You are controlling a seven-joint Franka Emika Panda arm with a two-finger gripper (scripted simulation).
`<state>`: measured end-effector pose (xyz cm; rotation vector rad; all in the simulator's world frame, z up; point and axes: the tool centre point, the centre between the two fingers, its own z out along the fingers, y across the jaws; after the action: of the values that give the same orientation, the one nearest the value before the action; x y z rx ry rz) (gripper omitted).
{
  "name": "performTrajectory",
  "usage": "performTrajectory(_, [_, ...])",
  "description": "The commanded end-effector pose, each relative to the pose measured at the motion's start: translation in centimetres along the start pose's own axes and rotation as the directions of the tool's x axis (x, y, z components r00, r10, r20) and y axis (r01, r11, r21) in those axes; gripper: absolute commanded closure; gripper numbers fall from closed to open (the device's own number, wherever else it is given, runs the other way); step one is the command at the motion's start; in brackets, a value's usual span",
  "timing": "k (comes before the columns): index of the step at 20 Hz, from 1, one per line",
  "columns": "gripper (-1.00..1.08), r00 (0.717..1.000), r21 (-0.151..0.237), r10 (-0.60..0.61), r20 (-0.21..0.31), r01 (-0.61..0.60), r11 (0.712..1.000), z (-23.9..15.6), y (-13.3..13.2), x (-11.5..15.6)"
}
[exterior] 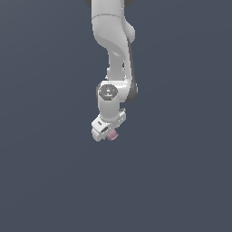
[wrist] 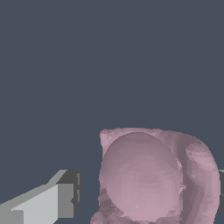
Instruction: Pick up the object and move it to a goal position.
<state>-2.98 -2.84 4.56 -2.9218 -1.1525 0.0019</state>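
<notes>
The object (exterior: 113,135) is a tiny dusty-pink lumpy thing, showing just under the white hand in the exterior view. In the wrist view the object (wrist: 153,175) fills the space between the fingers, rounded with small knobs. My gripper (exterior: 109,134) stands over it with the fingers on either side. One grey fingertip (wrist: 70,194) shows with a visible gap to the object. The other finger is only a sliver at the picture's edge, right beside the object. The gripper (wrist: 147,192) looks open around the object, not pressed on it.
The white arm (exterior: 113,41) comes down from the top of the exterior view. All around is a plain dark grey-blue surface with no other objects or edges in sight.
</notes>
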Motion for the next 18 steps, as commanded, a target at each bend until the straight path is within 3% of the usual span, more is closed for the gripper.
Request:
performTrajectory(1, [-0.92,1.000,-0.001,0.000,-0.001,0.000,1.000,0.51,0.07,0.04])
performTrajectory(3, [-0.92,1.000,-0.001,0.000,-0.001,0.000,1.000,0.60,0.10,0.06])
performTrajectory(4, [1.08,1.000,-0.001,0.000,-0.001,0.000,1.000,0.60,0.10,0.06])
performTrajectory(18, [1.08,1.000,-0.003,0.001,-0.002,-0.001,1.000,0.11,0.37,-0.25])
